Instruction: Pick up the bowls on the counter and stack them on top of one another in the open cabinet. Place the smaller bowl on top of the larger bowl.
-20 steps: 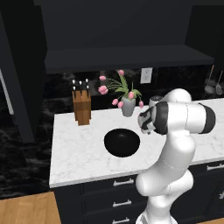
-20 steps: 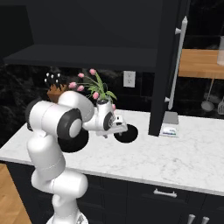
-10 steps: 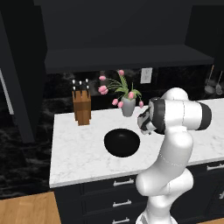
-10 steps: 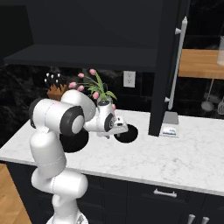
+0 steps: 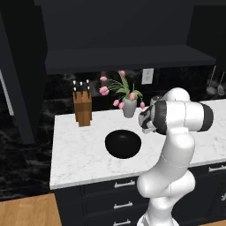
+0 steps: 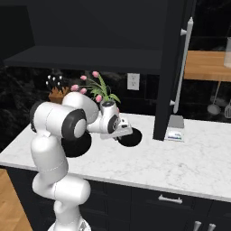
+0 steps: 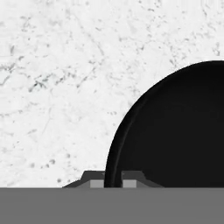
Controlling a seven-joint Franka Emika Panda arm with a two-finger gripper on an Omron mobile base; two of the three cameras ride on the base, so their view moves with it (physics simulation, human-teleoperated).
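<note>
Bowl (image 5: 123,143) on counter (image 5: 79,154); hand view adds claw (image 7: 113,183) astride its rim (image 7: 114,144), narrowly parted.

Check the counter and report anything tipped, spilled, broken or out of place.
Nothing stands out. The black bowl sits upright on the marble counter, the knife block and flower vase stand straight near the back wall, and no spill or damage shows. The gripper hangs above the bowl's rim.
</note>
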